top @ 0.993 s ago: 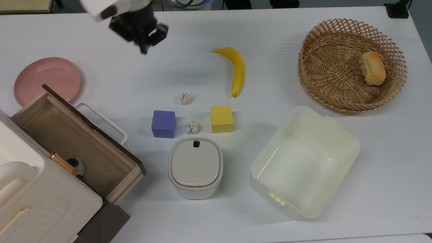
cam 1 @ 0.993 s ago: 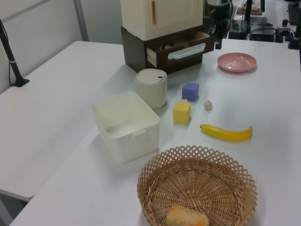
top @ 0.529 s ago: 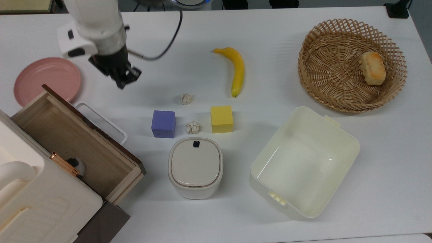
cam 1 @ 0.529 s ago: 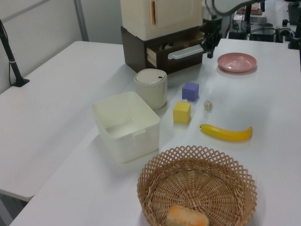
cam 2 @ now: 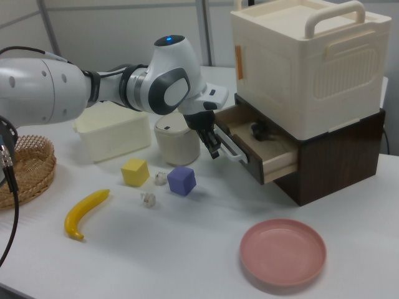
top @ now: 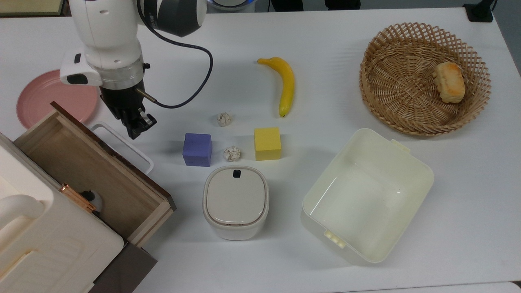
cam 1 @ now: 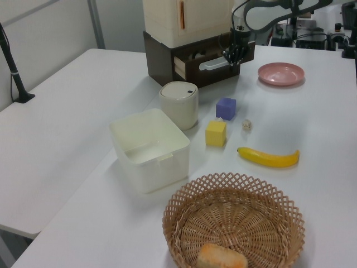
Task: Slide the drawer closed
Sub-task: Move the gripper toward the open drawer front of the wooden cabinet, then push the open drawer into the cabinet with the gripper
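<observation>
**Claw at the handle of the open drawer**

The claw [top: 136, 127] points down in the left part of the top view, its tips just beside the upper end of the white loop handle [top: 122, 146]. Its fingers sit close together, but whether they are clenched or parted I cannot tell. In the right view the claw [cam 2: 212, 147] hangs right in front of the handle, mid-frame.

The drawer [top: 91, 175] stands pulled out in the lower left of the top view: a light-wood box with a dark brown front panel, slotted under a cream cabinet [top: 44, 240]. A small dark item lies inside near the back, too small to identify.

Further out, a pink plate [top: 42, 97] sits at the left edge, and a purple cube [top: 197, 149] lies to the right of the claw in the top view. No readable writing shows.
</observation>
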{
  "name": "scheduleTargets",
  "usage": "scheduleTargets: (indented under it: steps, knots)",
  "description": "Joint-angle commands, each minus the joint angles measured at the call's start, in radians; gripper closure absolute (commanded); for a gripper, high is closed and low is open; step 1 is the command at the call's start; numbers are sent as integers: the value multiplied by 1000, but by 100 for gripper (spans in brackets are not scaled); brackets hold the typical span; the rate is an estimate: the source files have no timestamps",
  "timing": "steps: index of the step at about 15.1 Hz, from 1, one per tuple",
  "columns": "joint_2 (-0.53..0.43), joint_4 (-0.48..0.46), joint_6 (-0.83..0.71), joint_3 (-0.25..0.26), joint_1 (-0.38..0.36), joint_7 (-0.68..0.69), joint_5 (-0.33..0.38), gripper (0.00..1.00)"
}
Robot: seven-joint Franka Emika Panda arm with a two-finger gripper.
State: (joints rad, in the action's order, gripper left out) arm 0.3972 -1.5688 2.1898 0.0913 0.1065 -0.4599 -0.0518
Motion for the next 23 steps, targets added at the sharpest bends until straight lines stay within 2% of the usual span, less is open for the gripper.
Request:
scheduleTargets:
  steps: [1, 7, 10, 14, 19, 23]
  knots:
    - [23, 12, 70, 2, -5, -28, -19, 100]
    - [43, 19, 96, 4, -5, -29, -34, 100]
    - [81, 68, 128, 13, -5, -31, -34, 100]
    - [161, 170, 168, 86, -36, -62, -33, 100]
    - [199, 174, 342, 119, -42, -62, -34, 100]
    - [215, 173, 447, 125, -39, -60, -34, 100]
